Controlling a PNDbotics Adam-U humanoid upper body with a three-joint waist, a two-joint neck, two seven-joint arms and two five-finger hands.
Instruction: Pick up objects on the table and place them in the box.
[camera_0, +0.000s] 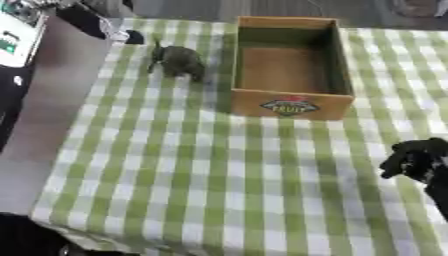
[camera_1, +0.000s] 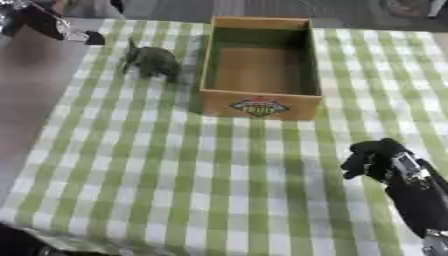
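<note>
A dark green toy animal (camera_0: 178, 62) stands on the green-checked cloth just left of the wooden box (camera_0: 291, 104), apart from it. The box is open-topped, carries a fruit label on its front wall, and its inside looks bare. My right hand (camera_1: 374, 159) hovers over the cloth at the right, well in front of the box, with its fingers curled and nothing in them. The left hand shows at the cloth's far left corner.
The checked tablecloth (camera_0: 219, 190) ends at the left, where bare brown table (camera_0: 52, 100) shows. My left hand is at the far left corner, and a white device (camera_0: 17, 35) sits at the left edge.
</note>
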